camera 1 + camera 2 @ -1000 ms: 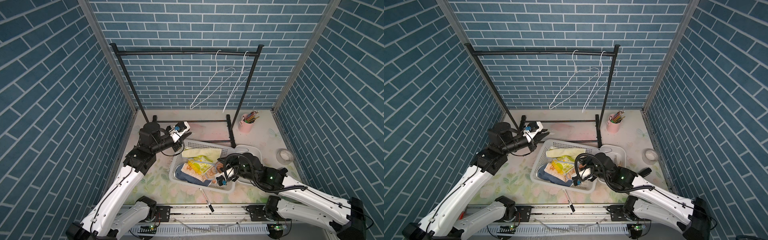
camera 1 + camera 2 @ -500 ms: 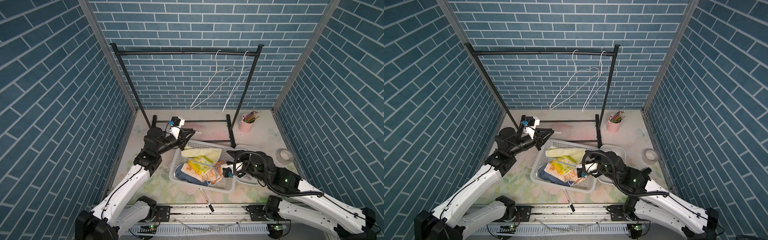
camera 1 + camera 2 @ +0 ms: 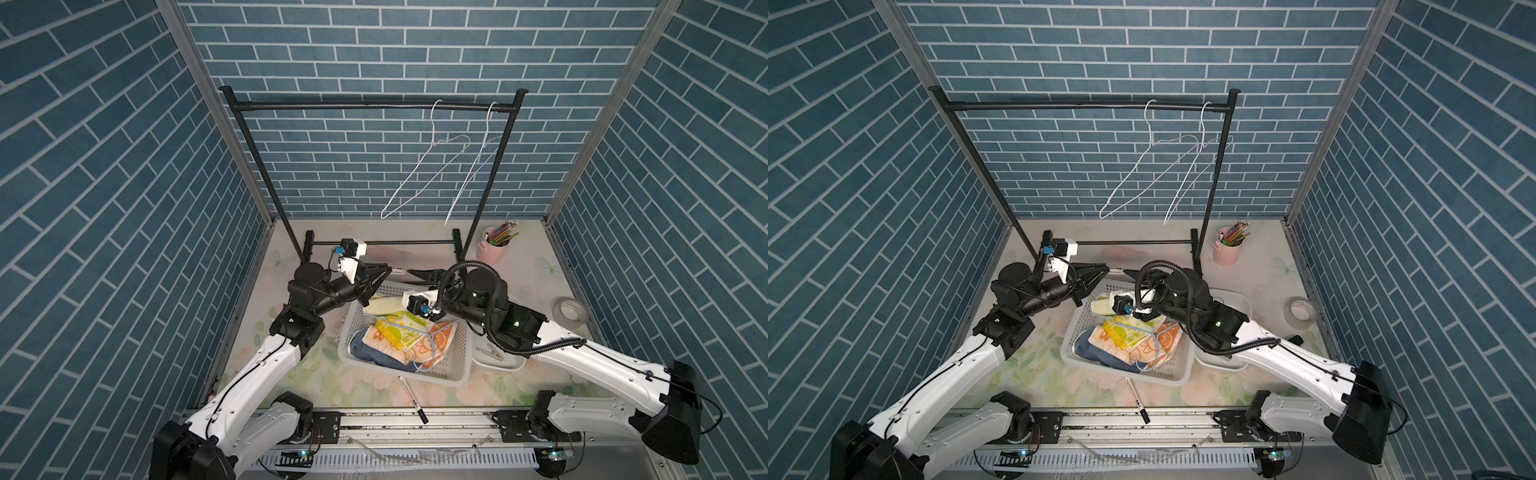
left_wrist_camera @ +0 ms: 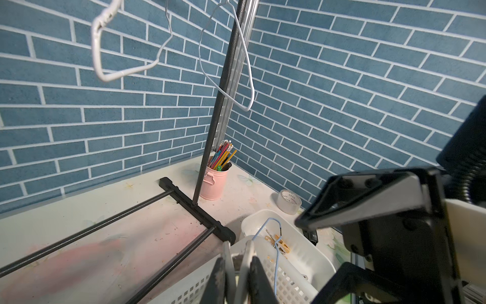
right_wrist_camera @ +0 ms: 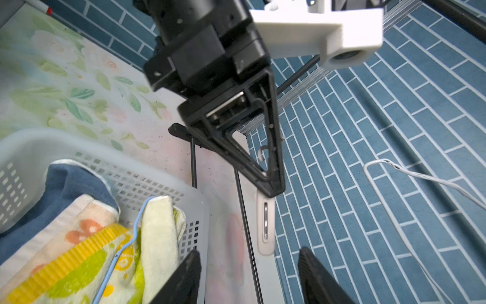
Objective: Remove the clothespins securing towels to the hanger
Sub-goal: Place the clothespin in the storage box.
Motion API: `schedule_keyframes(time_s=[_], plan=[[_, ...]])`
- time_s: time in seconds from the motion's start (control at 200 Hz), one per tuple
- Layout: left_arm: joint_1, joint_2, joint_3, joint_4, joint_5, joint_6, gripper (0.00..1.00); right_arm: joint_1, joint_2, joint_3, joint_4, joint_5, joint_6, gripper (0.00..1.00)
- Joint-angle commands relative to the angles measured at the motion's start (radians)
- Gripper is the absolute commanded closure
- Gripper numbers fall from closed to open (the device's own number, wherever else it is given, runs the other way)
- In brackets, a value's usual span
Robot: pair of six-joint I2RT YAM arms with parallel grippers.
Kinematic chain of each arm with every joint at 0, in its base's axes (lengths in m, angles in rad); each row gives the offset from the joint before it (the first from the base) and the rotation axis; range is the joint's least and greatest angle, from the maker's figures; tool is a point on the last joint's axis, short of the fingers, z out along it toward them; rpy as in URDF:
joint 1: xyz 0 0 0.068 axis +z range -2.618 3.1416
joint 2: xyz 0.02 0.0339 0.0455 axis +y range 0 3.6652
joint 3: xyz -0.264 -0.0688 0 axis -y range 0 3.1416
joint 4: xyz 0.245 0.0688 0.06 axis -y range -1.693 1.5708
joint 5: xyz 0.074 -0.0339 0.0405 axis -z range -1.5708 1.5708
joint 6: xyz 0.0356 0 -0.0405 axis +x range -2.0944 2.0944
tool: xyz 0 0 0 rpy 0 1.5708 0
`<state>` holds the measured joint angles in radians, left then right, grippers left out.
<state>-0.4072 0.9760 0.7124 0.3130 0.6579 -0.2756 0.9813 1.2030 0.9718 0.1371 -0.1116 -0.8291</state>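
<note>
A pale clothespin (image 5: 265, 223) is clamped in the left gripper (image 3: 386, 270) near the basket's (image 3: 440, 378) far rim. The right gripper (image 5: 248, 276) is seen open nearby.

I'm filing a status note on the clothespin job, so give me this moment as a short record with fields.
Left tool: shut on a pale grey-white spring clothespin, held up beyond the white perforated plastic basket
Right tool: open, jaws facing that clothespin, not touching it
Towels: three terry towels (pale yellow-green, orange-cream, blue) piled in that basket with a thin blue wire hanger
Tray: white plastic tray beside the basket, tan clothespins inside
Rack: two bare white wire hangers on the black metal rack
</note>
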Motion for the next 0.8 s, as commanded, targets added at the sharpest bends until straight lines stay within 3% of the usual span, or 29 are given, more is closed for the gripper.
schedule_keyframes(time_s=[0.0,0.56,0.65,0.795], plan=[[-0.001,-0.024,-0.011,0.034,0.032,-0.001,1.0,-0.019,0.046,0.041,0.097,-0.064,0.082,0.43],[-0.001,-0.023,-0.007,0.027,0.066,0.007,1.0,-0.036,0.126,0.05,0.164,-0.039,0.147,0.82],[-0.001,-0.02,-0.008,0.028,0.062,0.001,0.94,-0.037,0.12,0.046,0.164,-0.022,0.156,0.91],[-0.001,-0.023,-0.011,0.08,0.054,-0.033,0.71,-0.036,0.099,0.035,0.156,0.014,0.172,1.0]])
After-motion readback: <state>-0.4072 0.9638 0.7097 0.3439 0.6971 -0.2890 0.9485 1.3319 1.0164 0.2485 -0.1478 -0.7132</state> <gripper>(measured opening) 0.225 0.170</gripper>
